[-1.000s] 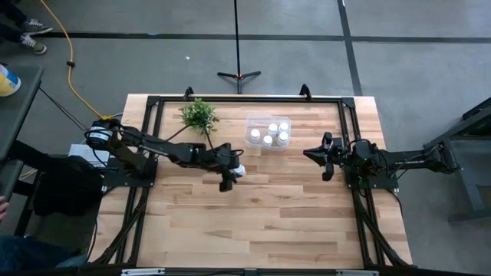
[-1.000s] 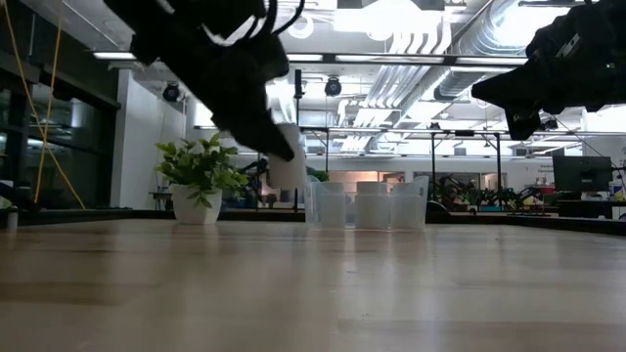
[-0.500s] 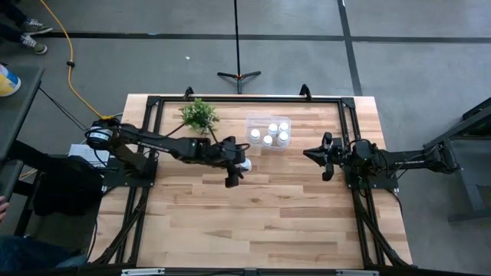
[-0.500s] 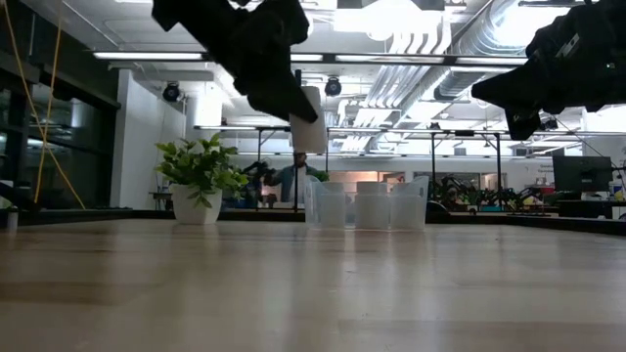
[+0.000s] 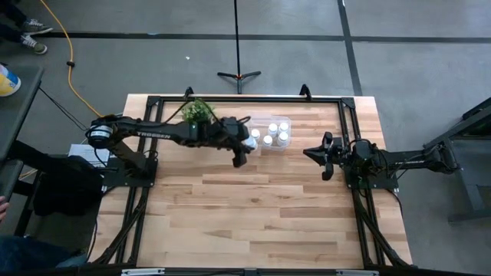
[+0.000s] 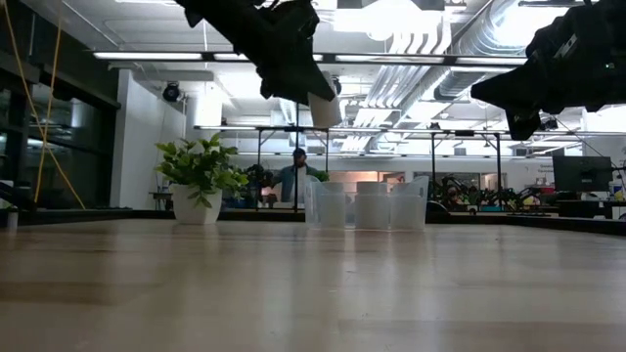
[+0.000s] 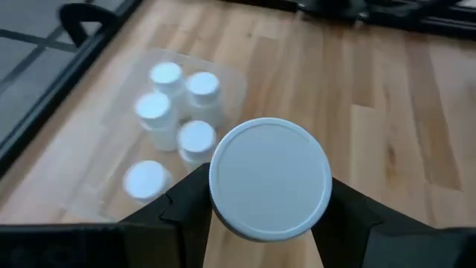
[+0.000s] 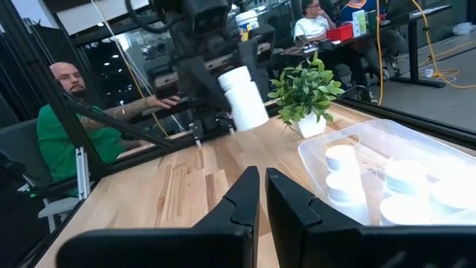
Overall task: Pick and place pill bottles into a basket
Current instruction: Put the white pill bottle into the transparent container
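My left gripper hangs above the table beside the left end of the basket, shut on a white pill bottle. In the low view that bottle is high above the basket. The basket is a clear bin standing near the table's far edge, with several white pill bottles upright in it. My right gripper waits shut and level at the table's right side, its fingers pointing at the basket. My left gripper pinches the pill bottle by its round sides between its two fingers. The fingers come slanting down from the table's left. The bottle is lifted clear and tilted, one flat round end facing along the fingers.
A small green potted plant stands just left of the basket, close under my left arm. A black frame rail runs round the table's far and side edges. Bare wood fills the near half. A person sits beyond the table.
My left gripper has risen and gone toward the table's far edge and right, up to the basket's left end, carrying the pill bottle. The bottle has stayed in the hold and now hangs higher than the basket's rim.
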Motion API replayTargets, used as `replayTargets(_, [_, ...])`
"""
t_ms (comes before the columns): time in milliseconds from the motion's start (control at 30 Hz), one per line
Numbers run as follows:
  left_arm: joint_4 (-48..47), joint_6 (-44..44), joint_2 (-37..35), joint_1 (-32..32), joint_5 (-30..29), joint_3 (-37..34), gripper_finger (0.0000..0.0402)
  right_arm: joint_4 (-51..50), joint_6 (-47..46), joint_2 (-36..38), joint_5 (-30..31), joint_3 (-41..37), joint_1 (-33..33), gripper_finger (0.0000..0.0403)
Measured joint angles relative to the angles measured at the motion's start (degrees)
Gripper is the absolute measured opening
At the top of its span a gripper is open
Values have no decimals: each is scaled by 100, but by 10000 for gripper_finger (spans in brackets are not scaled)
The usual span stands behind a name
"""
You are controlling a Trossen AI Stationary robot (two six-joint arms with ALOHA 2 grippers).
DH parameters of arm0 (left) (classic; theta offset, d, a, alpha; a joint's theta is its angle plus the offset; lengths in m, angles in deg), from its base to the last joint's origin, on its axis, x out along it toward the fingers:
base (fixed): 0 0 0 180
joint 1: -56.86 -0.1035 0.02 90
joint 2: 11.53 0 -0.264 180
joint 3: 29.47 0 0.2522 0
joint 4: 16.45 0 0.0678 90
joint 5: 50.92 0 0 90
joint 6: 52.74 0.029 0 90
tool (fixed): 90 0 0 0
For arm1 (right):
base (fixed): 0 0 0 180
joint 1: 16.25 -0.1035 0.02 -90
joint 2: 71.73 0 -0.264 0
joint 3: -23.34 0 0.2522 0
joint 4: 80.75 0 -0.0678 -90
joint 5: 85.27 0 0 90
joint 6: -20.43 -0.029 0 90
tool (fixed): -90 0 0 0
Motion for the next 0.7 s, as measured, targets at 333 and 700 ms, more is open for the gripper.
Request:
replayTargets(333, [463, 328, 0, -468, 3, 228, 219, -1, 9, 0, 34, 0, 1, 16])
replayTargets(700, [1506, 357, 0, -737, 151, 287, 219, -3, 15, -2, 58, 0, 0, 16])
